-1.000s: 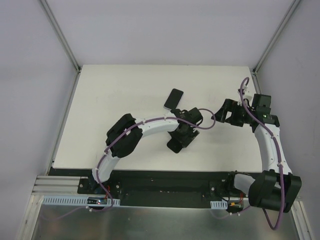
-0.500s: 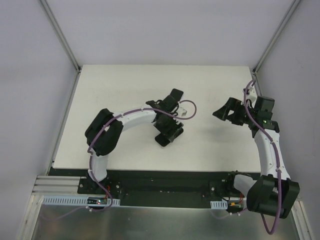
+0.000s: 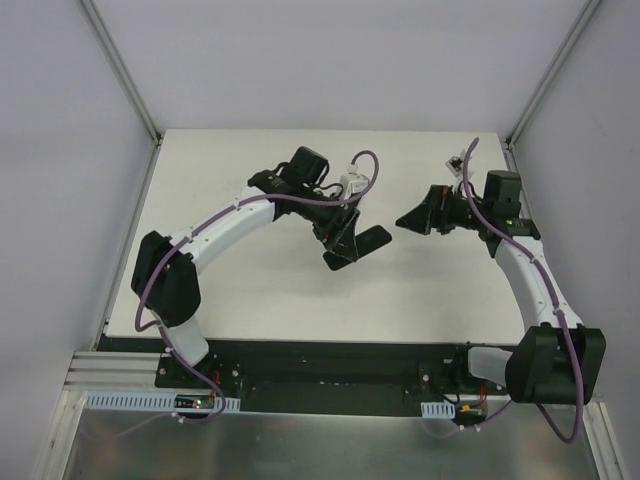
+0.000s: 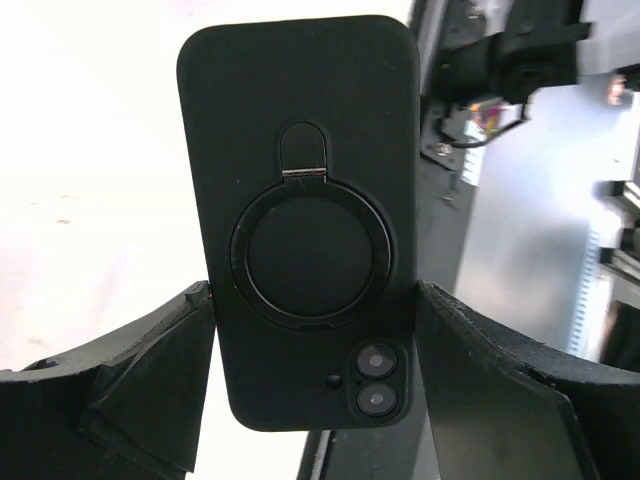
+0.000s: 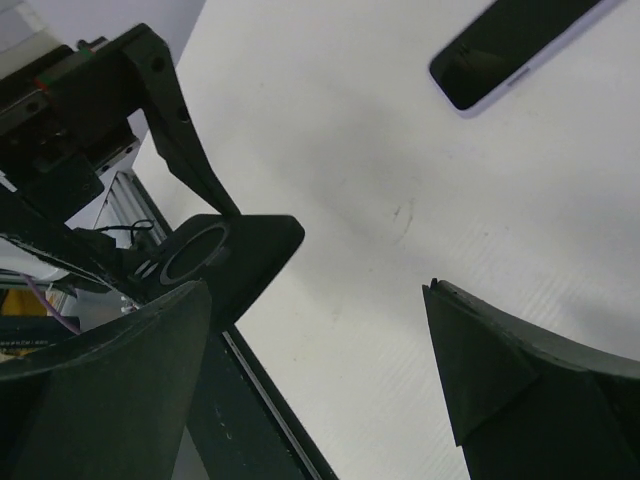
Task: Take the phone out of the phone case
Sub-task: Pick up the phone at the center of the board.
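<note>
Lifting the phone case up off the bench, left jaws stay clamped part-open on its sides, right jaws gape empty, another phone lies bare on the bench, apart: extraction isn't done yet.

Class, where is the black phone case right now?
In the left wrist view, the phone case is clamped in the left gripper; from above, it hangs over mid-table, left of the right gripper.

The left arm has swung back and leftward, taking the black ring-backed phone case in the left gripper farther up the white table, seemingly lifted; the right gripper has shifted left toward it
</note>
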You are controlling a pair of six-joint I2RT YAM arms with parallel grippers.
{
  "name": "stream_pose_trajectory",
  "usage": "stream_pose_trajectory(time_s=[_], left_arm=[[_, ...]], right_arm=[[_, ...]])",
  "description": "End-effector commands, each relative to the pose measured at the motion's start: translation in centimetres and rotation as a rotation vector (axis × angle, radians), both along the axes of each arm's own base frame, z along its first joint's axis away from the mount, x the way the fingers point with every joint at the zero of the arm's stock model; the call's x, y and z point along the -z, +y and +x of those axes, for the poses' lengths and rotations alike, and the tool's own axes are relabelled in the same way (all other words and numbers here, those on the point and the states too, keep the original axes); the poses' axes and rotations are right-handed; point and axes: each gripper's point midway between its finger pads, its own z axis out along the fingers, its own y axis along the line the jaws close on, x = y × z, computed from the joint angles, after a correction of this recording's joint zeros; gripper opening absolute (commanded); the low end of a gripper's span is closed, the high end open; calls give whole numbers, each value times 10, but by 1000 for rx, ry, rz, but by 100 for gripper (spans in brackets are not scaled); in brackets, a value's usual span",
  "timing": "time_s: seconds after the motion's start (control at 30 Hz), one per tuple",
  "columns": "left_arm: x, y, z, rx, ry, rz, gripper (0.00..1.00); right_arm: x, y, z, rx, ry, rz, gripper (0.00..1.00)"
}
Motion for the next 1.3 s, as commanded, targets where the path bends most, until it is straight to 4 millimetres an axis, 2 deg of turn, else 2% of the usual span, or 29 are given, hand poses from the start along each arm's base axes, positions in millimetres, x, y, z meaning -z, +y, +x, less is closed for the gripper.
stream_pose_trajectory(time_s=[0.0, 0.03, 0.2, 0.4, 0.5, 0.67, 0.87, 1.03, 1.27], left_arm=[[-66, -4, -25, 117, 81, -197, 0], [-70, -3, -25, 125, 88, -212, 0], [-95, 2, -22, 119, 143, -267, 0], [-108, 5, -16, 111, 162, -294, 0], [-109, 6, -15, 107, 167, -296, 0], [-102, 8, -11, 89, 151, -281, 0], [-88, 17, 1, 48, 148, -259, 0], [-88, 19, 1, 44, 160, -261, 0], [-102, 21, -7, 59, 175, -286, 0]], right_arm=[[-45, 16, 0, -185, -213, 56, 96], [-49, 24, -5, -231, -232, 66, 96], [-60, 32, -21, -342, -337, 76, 96], [-73, 36, -42, -449, -424, 69, 96], [-75, 38, -45, -469, -446, 46, 96], [-76, 35, -33, -422, -443, 7, 95], [-87, 34, -42, -453, -467, -15, 96], [-85, 37, -57, -510, -487, -113, 97], [-76, 50, -61, -592, -535, -213, 97]])
